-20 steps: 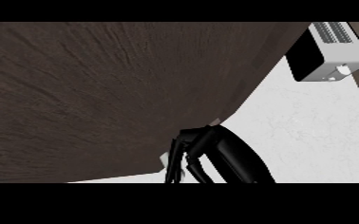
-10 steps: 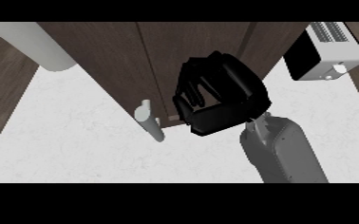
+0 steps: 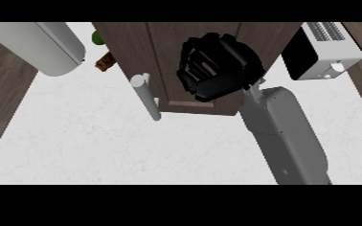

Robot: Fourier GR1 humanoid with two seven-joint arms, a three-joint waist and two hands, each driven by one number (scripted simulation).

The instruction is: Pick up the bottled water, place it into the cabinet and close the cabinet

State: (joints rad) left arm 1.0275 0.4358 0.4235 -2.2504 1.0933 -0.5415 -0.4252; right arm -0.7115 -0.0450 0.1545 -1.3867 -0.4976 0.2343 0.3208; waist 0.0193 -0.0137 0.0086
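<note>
The dark wooden cabinet [image 3: 201,38] fills the upper middle of the head view, its door front facing me with a silver bar handle [image 3: 146,96] at its left side. My right hand [image 3: 216,67] rests against the door panel to the right of the handle, fingers relaxed and holding nothing, with its grey forearm [image 3: 283,134] rising from the lower right. The bottled water does not show anywhere. My left hand is out of sight.
A pale grey rounded shape [image 3: 42,48] crosses the upper left corner. A green object [image 3: 97,37] and a brown one [image 3: 105,62] peek out left of the cabinet. A white appliance [image 3: 322,52] stands at the upper right on the white counter [image 3: 106,148].
The door, which filled most of the view, now shows as a narrow front with its handle visible. My right hand has risen from the lower edge onto the door panel.
</note>
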